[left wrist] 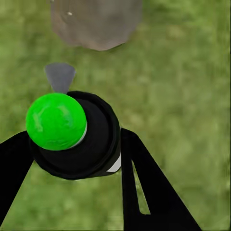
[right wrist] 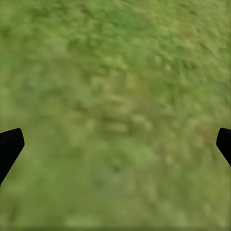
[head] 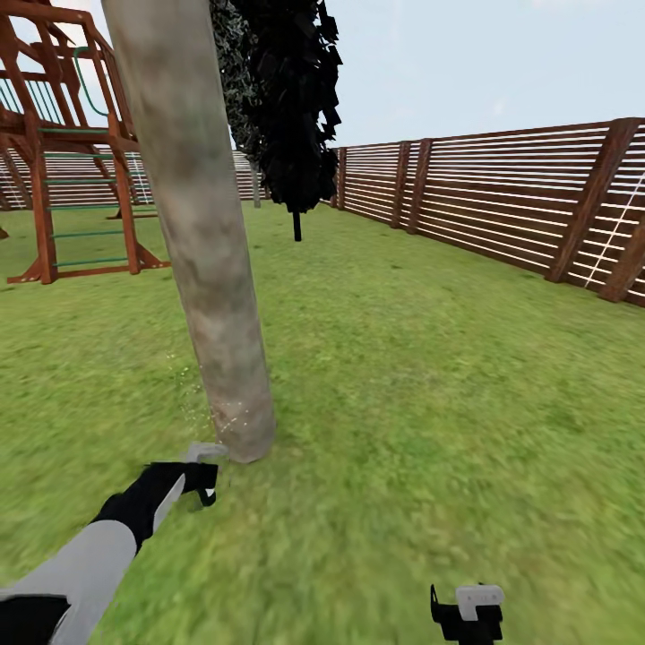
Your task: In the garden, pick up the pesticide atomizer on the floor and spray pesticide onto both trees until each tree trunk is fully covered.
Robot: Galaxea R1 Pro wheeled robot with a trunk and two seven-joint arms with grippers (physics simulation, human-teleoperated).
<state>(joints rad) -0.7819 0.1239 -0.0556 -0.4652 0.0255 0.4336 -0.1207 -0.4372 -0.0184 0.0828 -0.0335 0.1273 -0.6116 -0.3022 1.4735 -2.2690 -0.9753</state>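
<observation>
Grass runs under everything, and nearest, at the bottom right of the head view, the right gripper (head: 468, 614) hangs over bare lawn (head: 430, 376); in its wrist view the two fingertips (right wrist: 9, 147) sit at opposite edges, spread wide with nothing between them. Further in on the left, the left gripper (head: 199, 484) is closed around the pesticide atomizer (left wrist: 79, 137), a dark cylinder whose cap dot shows bright green (left wrist: 56, 121) in the left wrist view, with black fingers (left wrist: 144, 183) pressed on either side. A grey nozzle (left wrist: 60, 77) points at the base of the tree trunk (head: 202, 233), which stands just beyond the atomizer. Pale specks (head: 193, 408) speckle the trunk's lower left side. Beyond stand a near-black cone-shaped tree (head: 291, 107), a wooden play frame (head: 63, 161) far left, and a brown slat fence (head: 502, 202) along the right.
</observation>
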